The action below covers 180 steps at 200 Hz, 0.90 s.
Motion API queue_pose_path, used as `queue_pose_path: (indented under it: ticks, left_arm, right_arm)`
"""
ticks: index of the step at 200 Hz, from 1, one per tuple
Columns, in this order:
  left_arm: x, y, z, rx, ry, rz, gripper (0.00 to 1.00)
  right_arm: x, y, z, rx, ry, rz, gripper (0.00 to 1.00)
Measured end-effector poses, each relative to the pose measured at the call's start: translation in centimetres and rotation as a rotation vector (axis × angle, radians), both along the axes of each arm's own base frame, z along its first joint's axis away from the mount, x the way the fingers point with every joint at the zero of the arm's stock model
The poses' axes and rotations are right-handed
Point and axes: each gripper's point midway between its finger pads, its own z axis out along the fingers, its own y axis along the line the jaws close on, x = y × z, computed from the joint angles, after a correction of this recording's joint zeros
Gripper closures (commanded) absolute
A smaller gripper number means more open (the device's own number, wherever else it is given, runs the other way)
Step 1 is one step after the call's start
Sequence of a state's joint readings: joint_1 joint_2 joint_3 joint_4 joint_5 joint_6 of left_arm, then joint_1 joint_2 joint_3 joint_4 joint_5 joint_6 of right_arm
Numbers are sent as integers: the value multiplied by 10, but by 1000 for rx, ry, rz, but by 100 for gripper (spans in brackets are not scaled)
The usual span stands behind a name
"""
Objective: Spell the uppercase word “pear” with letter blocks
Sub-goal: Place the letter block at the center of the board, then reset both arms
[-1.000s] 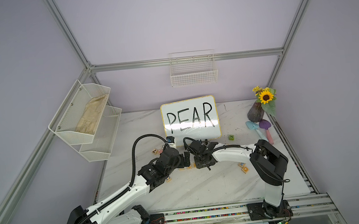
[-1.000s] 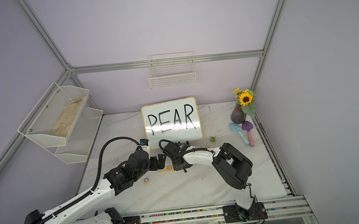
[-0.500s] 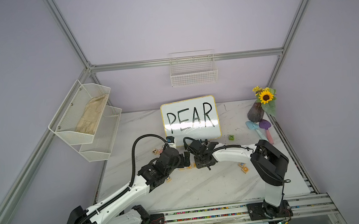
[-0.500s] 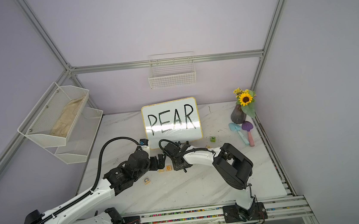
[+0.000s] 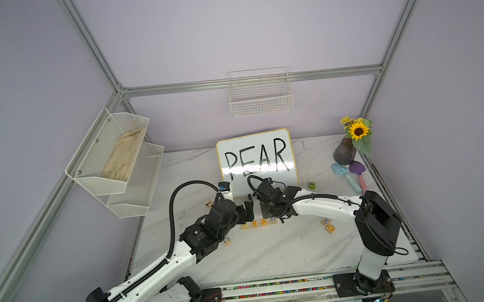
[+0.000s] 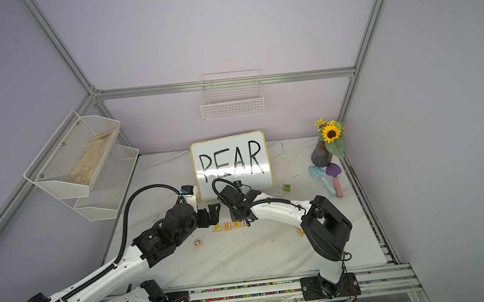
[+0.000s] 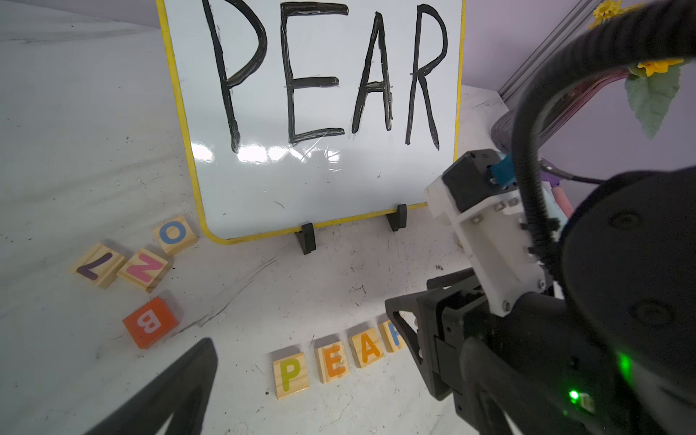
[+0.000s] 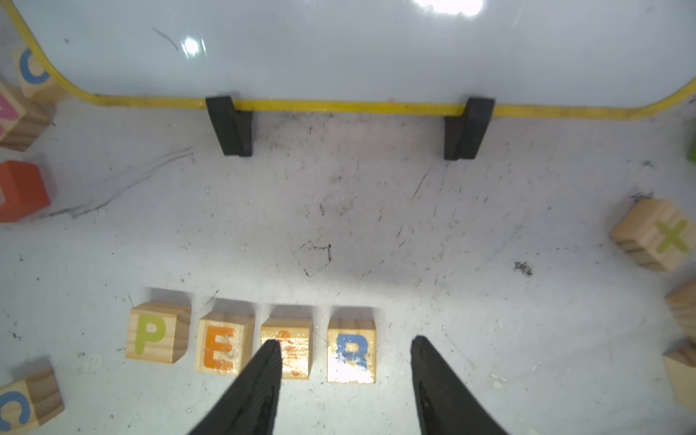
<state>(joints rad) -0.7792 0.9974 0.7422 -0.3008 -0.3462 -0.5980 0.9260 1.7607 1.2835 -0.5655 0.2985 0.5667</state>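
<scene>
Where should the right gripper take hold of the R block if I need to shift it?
Come straight down on the R block and close on its two free faces, the one toward the whiteboard and the one opposite. The A block sits close beside it, leaving probably too narrow a gap for the fingers, so turn the right gripper across the row.
</scene>
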Motion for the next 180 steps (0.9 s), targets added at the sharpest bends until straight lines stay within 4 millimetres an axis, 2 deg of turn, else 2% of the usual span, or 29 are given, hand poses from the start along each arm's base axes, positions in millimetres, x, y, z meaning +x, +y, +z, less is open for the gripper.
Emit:
queue_pose_path:
  ticks: [38,49,66,91,97,128,156,180]
  left_arm:
    - [10,18,2,70,-35,53,0]
    - [16,27,2,99,-46,83,0]
    - [26,47,4,156,-70,144,0]
    - [47,86,11,213,-108,261,0]
    - [52,98,14,221,-120,298,0]
    - [70,148,35,258,-198,455,0]
    - [80,177,50,279,-257,550,0]
    - [85,201,53,289,-284,627,0]
  right_arm:
    - [24,-15,39,-63,-153,-9,24]
    - [32,-26,49,-99,-199,-22,18]
    - [48,-50,66,-164,-272,-67,14]
    - [74,-103,98,-230,-382,-206,8]
    - [80,-120,106,-241,-404,-248,3]
    - [91,-206,132,-278,-489,-462,3]
    - [85,-261,140,-335,-531,-607,2]
    - [80,-299,128,-373,-514,-695,3]
